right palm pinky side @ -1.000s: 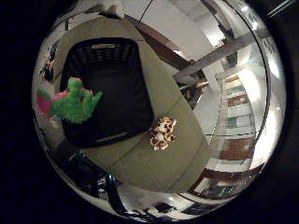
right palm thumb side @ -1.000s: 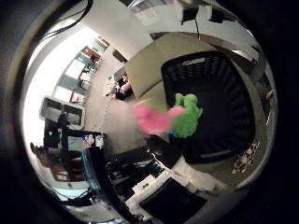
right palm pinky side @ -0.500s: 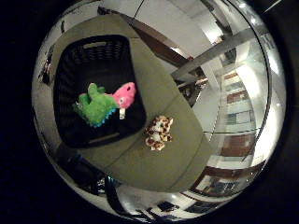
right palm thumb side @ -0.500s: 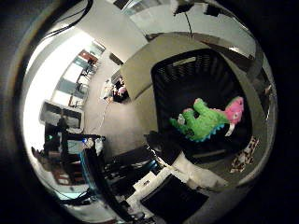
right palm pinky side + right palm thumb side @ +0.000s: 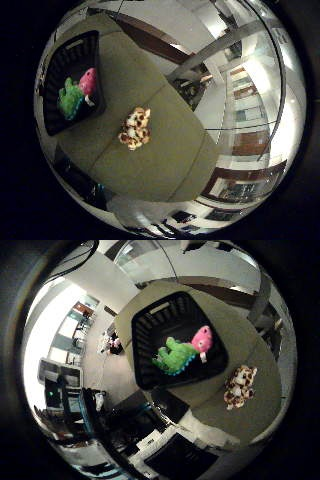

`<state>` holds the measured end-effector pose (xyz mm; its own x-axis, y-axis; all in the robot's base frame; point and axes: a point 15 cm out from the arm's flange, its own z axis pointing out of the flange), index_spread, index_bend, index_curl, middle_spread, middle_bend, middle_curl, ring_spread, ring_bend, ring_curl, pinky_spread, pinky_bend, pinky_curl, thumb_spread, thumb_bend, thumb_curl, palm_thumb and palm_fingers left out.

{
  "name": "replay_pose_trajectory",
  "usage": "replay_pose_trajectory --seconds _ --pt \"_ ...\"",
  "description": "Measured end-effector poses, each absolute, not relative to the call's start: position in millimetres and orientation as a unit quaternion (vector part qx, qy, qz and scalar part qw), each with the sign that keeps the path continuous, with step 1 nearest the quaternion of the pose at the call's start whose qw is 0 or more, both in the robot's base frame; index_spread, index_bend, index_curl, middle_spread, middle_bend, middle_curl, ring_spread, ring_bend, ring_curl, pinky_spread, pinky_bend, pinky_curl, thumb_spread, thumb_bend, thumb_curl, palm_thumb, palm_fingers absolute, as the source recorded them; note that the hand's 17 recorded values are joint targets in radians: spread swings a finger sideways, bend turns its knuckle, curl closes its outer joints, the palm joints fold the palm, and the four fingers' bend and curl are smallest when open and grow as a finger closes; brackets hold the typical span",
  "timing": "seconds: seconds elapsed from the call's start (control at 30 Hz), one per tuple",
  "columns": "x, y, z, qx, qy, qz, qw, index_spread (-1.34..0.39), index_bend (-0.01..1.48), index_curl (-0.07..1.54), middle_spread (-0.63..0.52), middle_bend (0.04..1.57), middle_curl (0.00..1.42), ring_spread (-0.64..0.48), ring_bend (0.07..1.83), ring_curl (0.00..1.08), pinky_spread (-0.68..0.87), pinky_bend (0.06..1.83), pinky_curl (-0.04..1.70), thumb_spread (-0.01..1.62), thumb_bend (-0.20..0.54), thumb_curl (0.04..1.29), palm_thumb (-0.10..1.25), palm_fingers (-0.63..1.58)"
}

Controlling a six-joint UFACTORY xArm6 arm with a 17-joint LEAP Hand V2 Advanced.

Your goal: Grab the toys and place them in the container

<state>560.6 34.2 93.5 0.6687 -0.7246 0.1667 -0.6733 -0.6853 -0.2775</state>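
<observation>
A black basket (image 5: 150, 335) stands at one end of an olive table (image 5: 165, 150). Inside it lies one toy: a green toy (image 5: 175, 357) with a pink head (image 5: 201, 338), the head at about 2 o'clock from the green body in the thumb-side view. A spotted toy (image 5: 135, 128) lies on the table outside the basket, near its rim, at about 4 o'clock from the basket in both views. Nothing else rests on the tabletop. No part of the hand shows, so I cannot tell how its fingers stand.
</observation>
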Motion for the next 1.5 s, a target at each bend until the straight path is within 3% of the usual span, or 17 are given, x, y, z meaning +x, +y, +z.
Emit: replay_pose_trajectory --seconds 0.87,1.5 --pt "628 -69 -63 -0.876 0.469 -0.089 0.065 -0.33 0.17 0.29 -0.02 0.21 0.35 0.02 0.39 0.26 0.35 0.67 0.05 1.02 -0.025 0.28 0.42 0.25" --pt "613 -99 -156 -0.880 0.473 -0.033 -0.015 -0.35 0.18 0.30 0.01 0.20 0.33 0.11 0.37 0.24 0.40 0.73 0.00 1.01 -0.032 0.28 0.39 0.20"
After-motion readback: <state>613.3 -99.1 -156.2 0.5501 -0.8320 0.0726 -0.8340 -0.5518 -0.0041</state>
